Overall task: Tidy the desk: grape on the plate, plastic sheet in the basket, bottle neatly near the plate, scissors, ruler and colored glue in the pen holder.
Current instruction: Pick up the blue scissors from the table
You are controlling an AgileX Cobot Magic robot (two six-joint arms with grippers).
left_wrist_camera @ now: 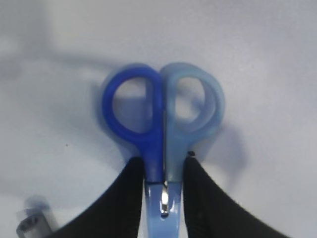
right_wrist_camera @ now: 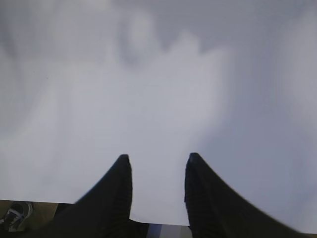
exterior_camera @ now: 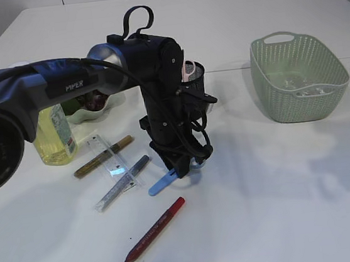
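Note:
My left gripper (left_wrist_camera: pixel 163 168) is shut on the blue scissors (left_wrist_camera: pixel 163 114), its black fingers (left_wrist_camera: pixel 124 198) pinching the neck just below the two handle loops. In the exterior view the left gripper (exterior_camera: pixel 180 167) points down at the table centre, and the scissors' light blue blade end (exterior_camera: pixel 163 183) sticks out to its left. The black mesh pen holder (exterior_camera: pixel 195 78) stands right behind the arm. A clear ruler (exterior_camera: pixel 112 160), a gold glue pen (exterior_camera: pixel 102 156), a silver one (exterior_camera: pixel 121 183) and a red one (exterior_camera: pixel 155 230) lie nearby. Grapes sit on the plate (exterior_camera: pixel 90 109) beside the yellow bottle (exterior_camera: pixel 52 135). My right gripper (right_wrist_camera: pixel 157 161) is open over bare table.
The green basket (exterior_camera: pixel 298 76) stands at the right with a clear plastic sheet (exterior_camera: pixel 296 84) in it. The pen holder has a pink and white item (exterior_camera: pixel 189 70) inside. The left arm's forearm spans the left side of the exterior view above the bottle.

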